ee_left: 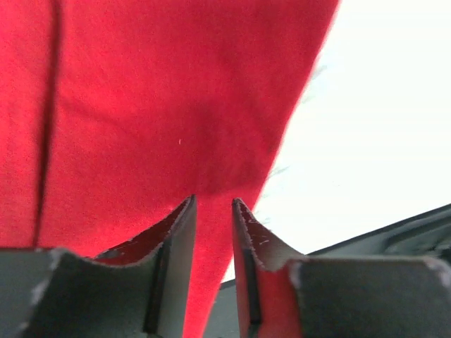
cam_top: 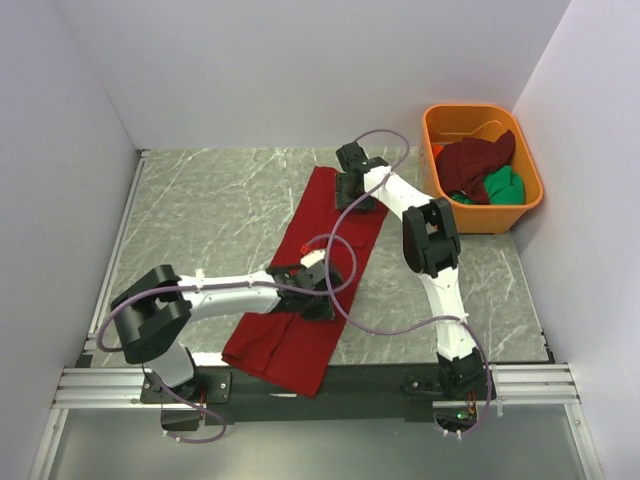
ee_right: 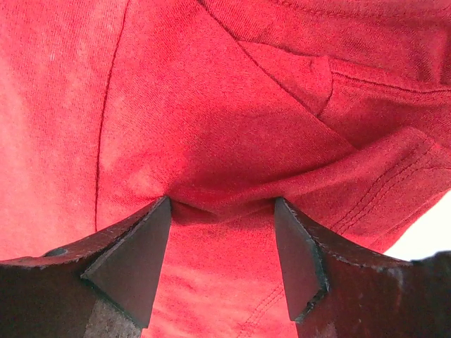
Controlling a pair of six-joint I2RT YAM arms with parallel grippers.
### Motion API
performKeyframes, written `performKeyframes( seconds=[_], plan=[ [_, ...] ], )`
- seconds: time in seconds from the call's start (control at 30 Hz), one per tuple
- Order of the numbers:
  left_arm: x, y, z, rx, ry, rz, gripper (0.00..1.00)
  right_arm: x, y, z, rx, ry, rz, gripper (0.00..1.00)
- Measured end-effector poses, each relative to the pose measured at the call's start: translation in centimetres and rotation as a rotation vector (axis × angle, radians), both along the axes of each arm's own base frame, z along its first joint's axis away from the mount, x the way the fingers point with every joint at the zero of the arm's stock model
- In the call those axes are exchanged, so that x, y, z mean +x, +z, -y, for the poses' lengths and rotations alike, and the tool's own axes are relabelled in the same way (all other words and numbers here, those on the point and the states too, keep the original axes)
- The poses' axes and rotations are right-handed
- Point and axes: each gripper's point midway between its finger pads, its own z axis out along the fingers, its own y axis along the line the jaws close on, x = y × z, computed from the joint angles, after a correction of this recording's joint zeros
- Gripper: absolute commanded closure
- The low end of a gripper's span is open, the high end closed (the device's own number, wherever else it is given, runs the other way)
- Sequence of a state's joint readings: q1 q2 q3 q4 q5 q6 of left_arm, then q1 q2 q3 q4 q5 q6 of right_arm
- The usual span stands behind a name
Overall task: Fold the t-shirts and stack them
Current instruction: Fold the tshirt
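Red t-shirt (cam_top: 285,345): folded into a long strip, lying diagonally across centre frame on the tabletop (cam_top: 220,210).
Left end effector (ee_left: 213,204): lower centre, fingers nearly together, over the strip's right edge.
Right end effector (ee_right: 222,204): upper centre, fingers wide apart, pressed on the strip's far end with cloth puckered between them.
Maroon t-shirt (cam_top: 475,160), green t-shirt (cam_top: 503,185): crumpled in the orange tub (cam_top: 530,205), upper right.

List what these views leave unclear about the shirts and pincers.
Top view: wrists hide how left pincer and right pincer meet the red shirt.
Left wrist view: whether the cloth is actually pinched; too close.
Orange tub: the maroon shirt hides part of the green shirt.
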State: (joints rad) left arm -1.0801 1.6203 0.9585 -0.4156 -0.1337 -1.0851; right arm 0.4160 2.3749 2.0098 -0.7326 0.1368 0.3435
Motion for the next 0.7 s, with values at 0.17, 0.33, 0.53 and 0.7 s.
performKeyframes(
  seconds=[0.17,0.33,0.53,0.7],
  plan=[
    [5.5,4.7,-2.4,-0.1,0.132,0.082,0.59,1.5,0.1,-1.1,0.014,0.038,0.002,0.33],
    [16.2,11.7,-9.3,-0.254,0.401,0.249,0.48,2.8,0.3,-2.6,0.046,0.085,0.012,0.32],
    [26.3,15.4,-12.9,-0.259,0.431,0.423,0.44,3.4,0.7,-4.5,0.11,0.156,0.039,0.25],
    [33.9,11.7,-13.2,-0.187,0.337,0.451,0.42,3.8,1.2,-5.7,0.152,0.179,0.087,0.2]
  ],
)
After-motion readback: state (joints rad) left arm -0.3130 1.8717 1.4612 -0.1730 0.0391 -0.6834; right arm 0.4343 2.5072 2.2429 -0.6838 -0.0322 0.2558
